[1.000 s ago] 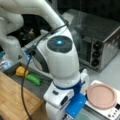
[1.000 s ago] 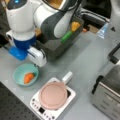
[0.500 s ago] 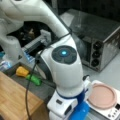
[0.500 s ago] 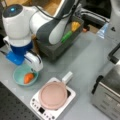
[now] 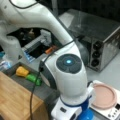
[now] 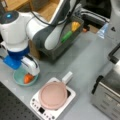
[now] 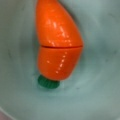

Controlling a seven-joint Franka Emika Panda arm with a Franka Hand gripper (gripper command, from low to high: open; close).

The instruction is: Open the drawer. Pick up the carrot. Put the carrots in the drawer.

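Carrot first: the short, glossy orange plastic carrot [image 7: 58, 42] with its green stub lies in a shallow pale teal bowl [image 6: 17, 78] on the grey table [image 6: 82, 65]. It looks light, stiff and slick, so I'd grip mid-body, near its seam. My hand [image 6: 26, 72] hangs over it; I cannot tell how its jaws stand. The dark grey drawer [image 6: 53, 51] stands open nearby.
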